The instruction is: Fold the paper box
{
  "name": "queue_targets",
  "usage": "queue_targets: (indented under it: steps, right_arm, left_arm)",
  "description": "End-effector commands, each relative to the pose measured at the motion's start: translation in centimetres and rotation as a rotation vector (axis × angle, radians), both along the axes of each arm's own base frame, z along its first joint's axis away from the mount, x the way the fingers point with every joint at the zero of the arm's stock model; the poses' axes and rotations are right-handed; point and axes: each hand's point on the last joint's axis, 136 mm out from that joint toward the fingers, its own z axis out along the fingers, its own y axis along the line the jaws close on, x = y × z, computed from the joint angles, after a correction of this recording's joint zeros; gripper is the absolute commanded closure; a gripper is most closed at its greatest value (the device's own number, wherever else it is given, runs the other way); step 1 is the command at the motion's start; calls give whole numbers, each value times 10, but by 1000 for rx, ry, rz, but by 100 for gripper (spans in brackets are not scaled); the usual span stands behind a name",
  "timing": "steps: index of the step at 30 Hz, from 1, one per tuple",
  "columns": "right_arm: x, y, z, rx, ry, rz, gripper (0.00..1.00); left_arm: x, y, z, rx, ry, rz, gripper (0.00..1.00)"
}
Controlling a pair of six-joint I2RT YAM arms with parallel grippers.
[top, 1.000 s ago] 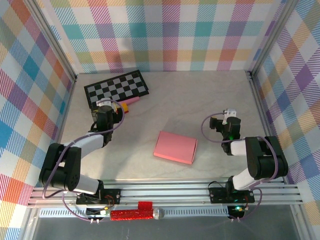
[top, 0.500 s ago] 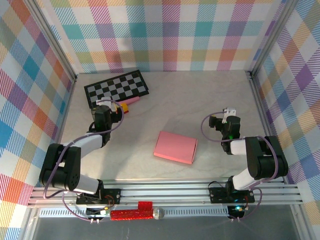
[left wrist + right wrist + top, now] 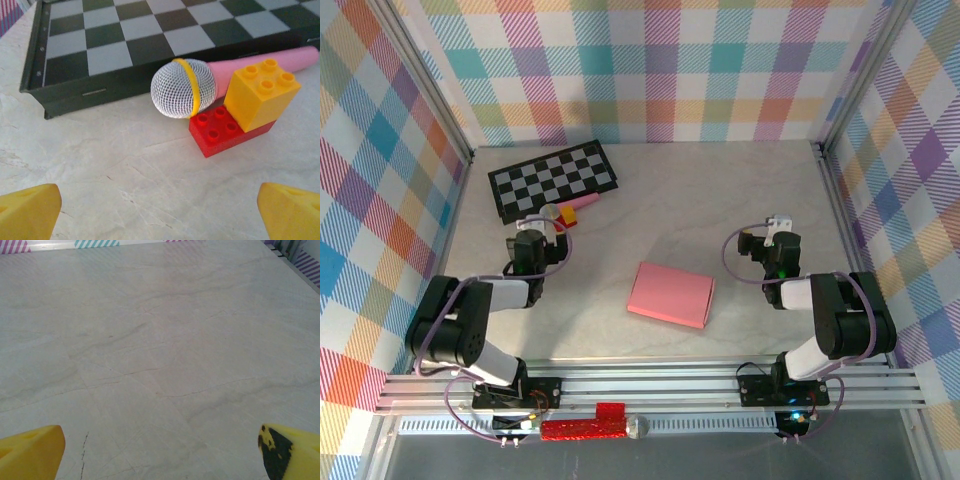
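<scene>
The paper box [image 3: 670, 294] lies as a flat salmon-pink rectangle in the middle of the table, between the two arms, with neither gripper touching it. My left gripper [image 3: 532, 236] is far to its left, near the checkerboard, and points at the back of the table. In the left wrist view this gripper [image 3: 160, 217] is open, with bare table between its yellow fingertips [image 3: 29, 210]. My right gripper [image 3: 767, 236] is right of the box. It [image 3: 160, 457] is open too, with its yellow fingertips [image 3: 31, 450] over bare table.
A black-and-white checkerboard [image 3: 553, 177] sits at the back left. In front of it lie a pink microphone [image 3: 183, 88] and a yellow brick [image 3: 261, 93] stacked on a red brick [image 3: 220, 131]. Plaid walls enclose the table [image 3: 720, 190].
My left gripper has drawn back toward the near edge, away from the checkerboard, uncovering the microphone head. The right arm and the box have stayed where they were.
</scene>
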Motion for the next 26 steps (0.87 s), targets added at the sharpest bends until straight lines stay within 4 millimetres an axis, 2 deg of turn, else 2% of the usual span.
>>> queue_targets:
  steps: [1,5,8,11,26]
  right_arm:
    - [9,3,14,20,-51,8,1]
    - [9,3,13,19,-50,8,1]
    - [9,3,14,20,-50,8,1]
    - [10,3,14,21,-51,9,1]
    - [10,2,14,20,-51,9,1]
  left_arm:
    - [8,5,19,-23,-106,11,0]
    - [-5,10,16,-26,-204,32,0]
    - [6,17,9,-53,-121,61,0]
    - [4,23,9,-61,-126,85,0]
    - [4,21,10,-55,-130,80,0]
